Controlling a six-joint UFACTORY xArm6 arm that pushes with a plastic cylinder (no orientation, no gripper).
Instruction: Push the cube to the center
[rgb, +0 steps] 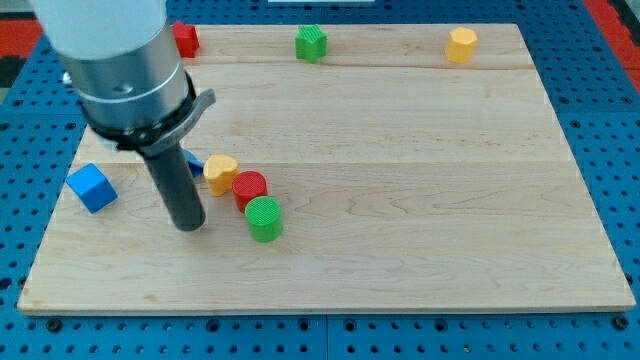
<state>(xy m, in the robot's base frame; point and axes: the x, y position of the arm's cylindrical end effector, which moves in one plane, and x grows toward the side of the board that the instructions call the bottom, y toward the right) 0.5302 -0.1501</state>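
A blue cube (91, 187) sits near the board's left edge, at mid height. My tip (189, 226) rests on the board to the cube's right, a short gap away and slightly lower in the view. Just right of the rod lie a yellow heart-shaped block (221, 172), a red cylinder (249, 187) and a green cylinder (265, 218) in a slanting row. A small part of another blue block (193, 162) shows behind the rod.
Along the view's top stand a red block (185, 39), partly hidden by the arm, a green block (312, 43) and a yellow hexagonal block (461, 45). The wooden board (420, 200) lies on a blue pegboard.
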